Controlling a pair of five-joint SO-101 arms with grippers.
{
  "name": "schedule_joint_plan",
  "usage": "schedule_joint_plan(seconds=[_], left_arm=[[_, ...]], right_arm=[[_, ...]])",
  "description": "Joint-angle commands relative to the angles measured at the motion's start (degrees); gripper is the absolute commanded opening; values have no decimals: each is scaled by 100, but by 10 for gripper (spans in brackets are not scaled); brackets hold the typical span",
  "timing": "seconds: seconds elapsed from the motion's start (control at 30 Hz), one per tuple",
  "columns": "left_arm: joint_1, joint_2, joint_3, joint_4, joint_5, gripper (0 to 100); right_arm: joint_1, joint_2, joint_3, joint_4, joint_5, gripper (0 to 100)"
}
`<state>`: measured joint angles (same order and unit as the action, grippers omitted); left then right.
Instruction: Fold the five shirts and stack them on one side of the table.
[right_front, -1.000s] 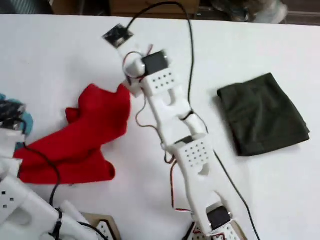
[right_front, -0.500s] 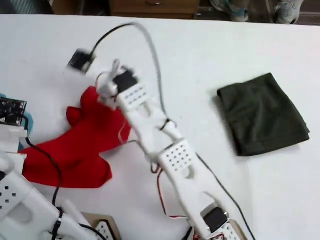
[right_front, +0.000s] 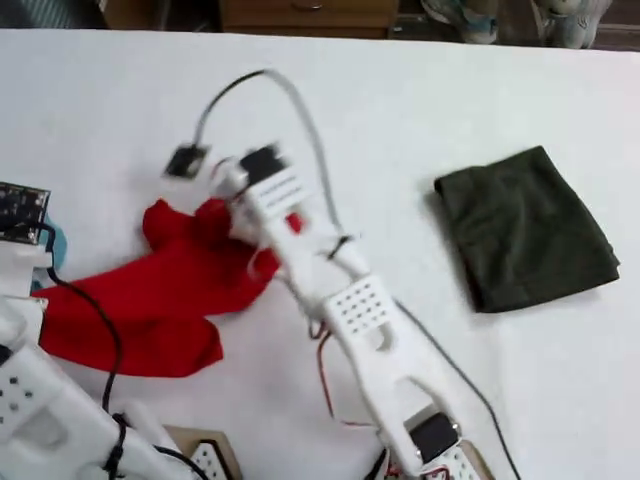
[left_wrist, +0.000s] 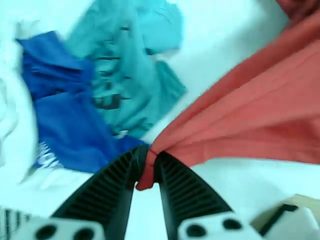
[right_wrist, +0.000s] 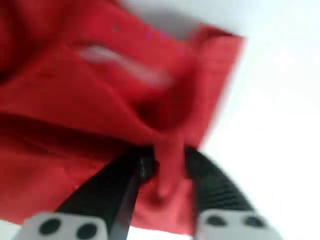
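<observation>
White table (right_front: 450, 100), red shirt (right_front: 150, 300) diagonally across

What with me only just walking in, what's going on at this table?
Two robot arms are handling one red shirt, which lies loosely on the white table. The left tool is pinched on one edge of it, and the right tool grips another bunched part. A dark green shirt lies folded, apart from the rest. A teal shirt and a blue shirt lie crumpled near the left tool.
</observation>
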<state>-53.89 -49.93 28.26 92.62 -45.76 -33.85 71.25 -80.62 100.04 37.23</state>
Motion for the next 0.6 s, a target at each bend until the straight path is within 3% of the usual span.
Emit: schedule_joint_plan(seconds=[0.0,0.13,0.3,0.43,0.57], left_arm=[[264,554,127,-273,176,21],[949,1723,-110,-422,668,21],[1864,3341,-1341,-316,1240,21],[2312,4343,-2677,229,1486,21],[2251,4607,-3521,835,1741,21]], right_arm=[[927,-787,-352,119,-70,26],[1613,-1666,-369,119,-79,25],[2035,-2475,-273,127,-79,27],[1877,-3002,835,127,-79,26],[1138,-3284,2057,-145,9,41]])
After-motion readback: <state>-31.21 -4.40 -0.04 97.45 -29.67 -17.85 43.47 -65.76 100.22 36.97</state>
